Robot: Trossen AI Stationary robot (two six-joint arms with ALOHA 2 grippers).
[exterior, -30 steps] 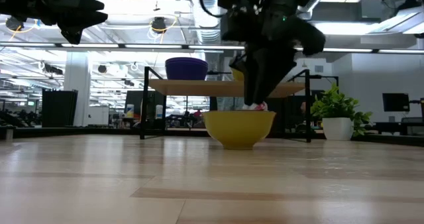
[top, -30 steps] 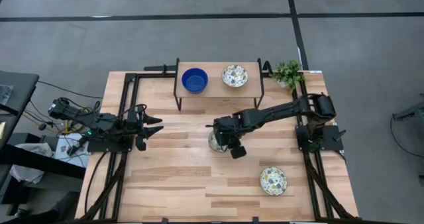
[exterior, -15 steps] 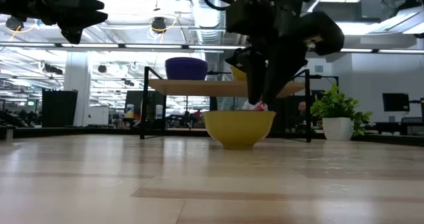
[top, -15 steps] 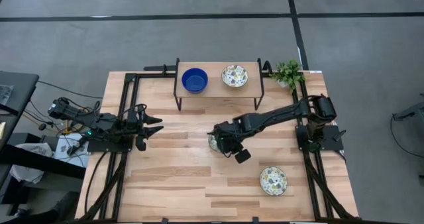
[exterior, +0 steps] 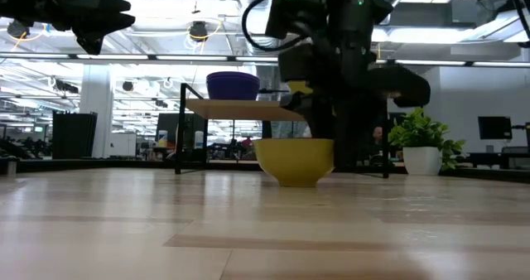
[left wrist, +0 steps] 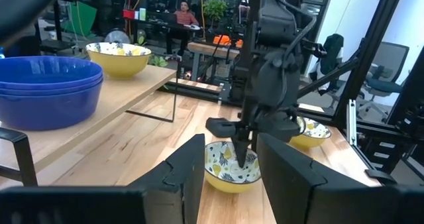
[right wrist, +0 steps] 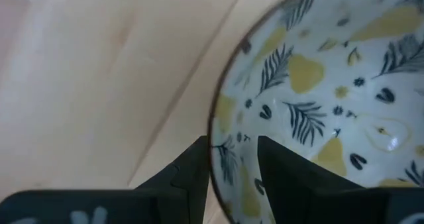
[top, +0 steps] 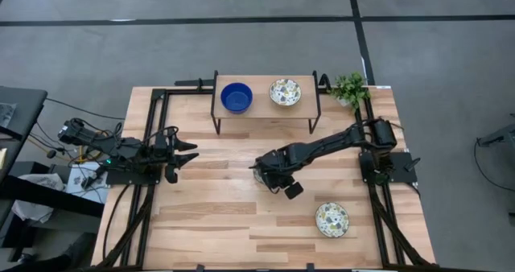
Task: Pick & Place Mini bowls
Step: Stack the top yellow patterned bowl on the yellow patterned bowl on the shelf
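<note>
Both arms (top: 322, 150) are dark, jointed and boxy, with black cables looping off the left arm (top: 121, 151). Each pincer (right wrist: 232, 171) has two flat black fingers.

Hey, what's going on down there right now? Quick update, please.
Right gripper down on centre patterned bowl, jaws open astride its rim. Left gripper idle at table's left side, jaws open. Nothing in the way.

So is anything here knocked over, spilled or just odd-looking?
Nothing stands out. The blue bowls and a patterned bowl sit upright on the small shelf, another patterned bowl sits flat on the table, and the right gripper has its jaws straddling the rim of a third bowl, also upright.
</note>
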